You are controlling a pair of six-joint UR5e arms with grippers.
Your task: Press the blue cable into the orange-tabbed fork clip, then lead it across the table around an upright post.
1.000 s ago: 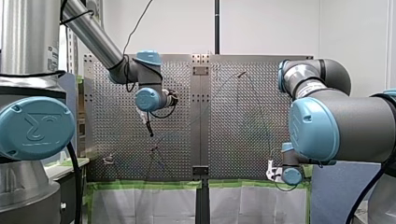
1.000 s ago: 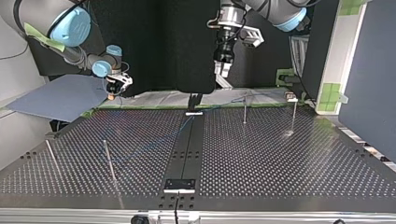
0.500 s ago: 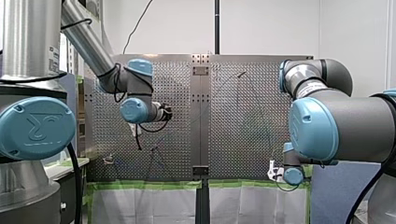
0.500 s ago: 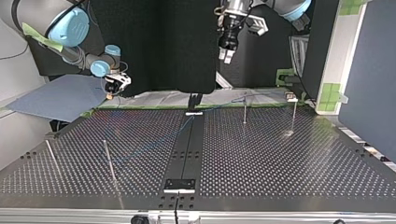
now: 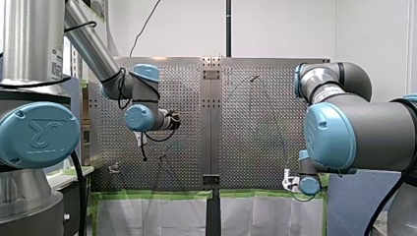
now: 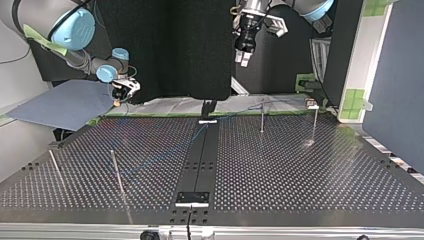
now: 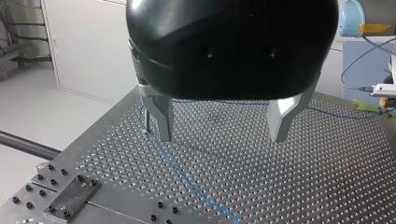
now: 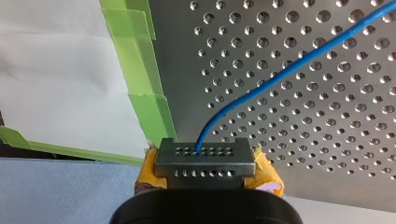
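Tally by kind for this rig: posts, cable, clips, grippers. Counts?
upright posts: 4
blue cable: 1
fork clip: 1
grippers, my left gripper and my right gripper: 2
total: 8

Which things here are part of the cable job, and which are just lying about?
Job: blue cable; upright posts; small clip; perforated table; left jaws, open; right jaws, shut on the blue cable.
Lying about: green tape; blue-grey sheet; white covering.
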